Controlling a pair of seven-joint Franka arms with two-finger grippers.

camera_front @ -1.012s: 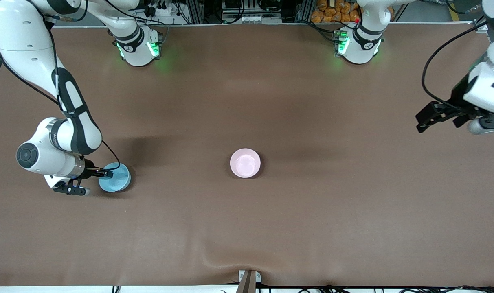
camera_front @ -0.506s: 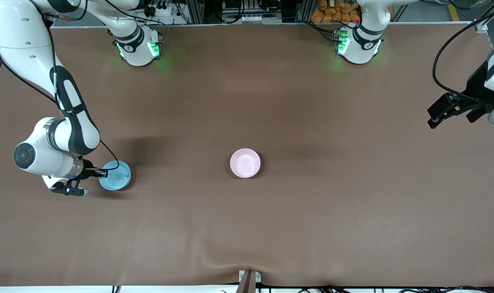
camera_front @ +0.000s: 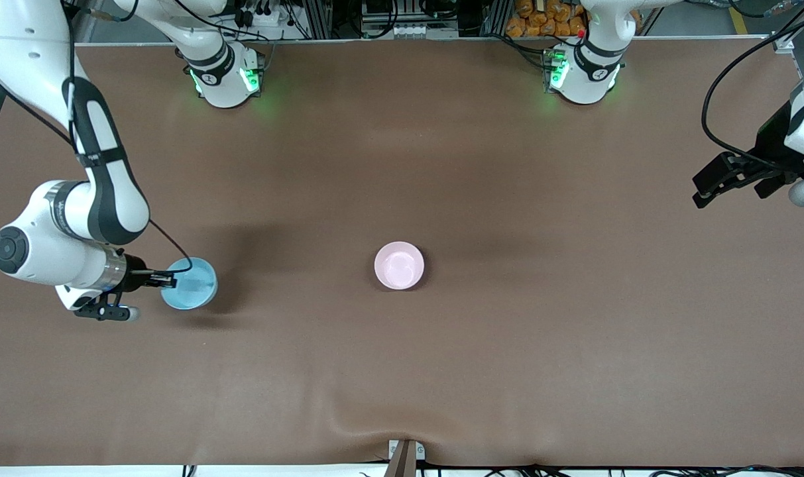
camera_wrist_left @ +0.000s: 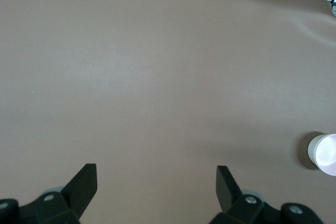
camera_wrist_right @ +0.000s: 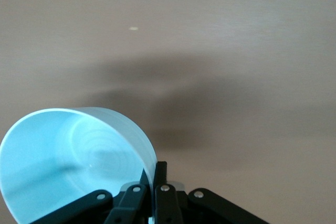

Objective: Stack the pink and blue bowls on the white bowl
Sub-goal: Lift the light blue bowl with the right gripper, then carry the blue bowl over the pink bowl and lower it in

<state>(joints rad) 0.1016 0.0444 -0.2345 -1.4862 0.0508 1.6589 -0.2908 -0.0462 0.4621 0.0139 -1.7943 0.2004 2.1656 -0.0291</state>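
Note:
My right gripper [camera_front: 170, 281] is shut on the rim of the light blue bowl [camera_front: 193, 286] at the right arm's end of the table. It holds the bowl tilted, a little above the cloth. In the right wrist view the fingers [camera_wrist_right: 163, 174] pinch the bowl's wall [camera_wrist_right: 68, 166]. The pale pink bowl [camera_front: 399, 265] stands upright at the table's middle and shows in the left wrist view [camera_wrist_left: 325, 153]. No separate white bowl shows. My left gripper [camera_front: 703, 189] is open and empty, up in the air over the left arm's end of the table; its own view [camera_wrist_left: 156, 171] shows only bare cloth between the fingers.
The brown cloth [camera_front: 441, 371] covers the whole table. The two arm bases [camera_front: 226, 76] [camera_front: 584, 73] stand along the table edge farthest from the front camera. A small clamp [camera_front: 405, 454] sits at the nearest edge.
My right gripper has raised and tilted the blue bowl. My left gripper has pulled away toward the left arm's end.

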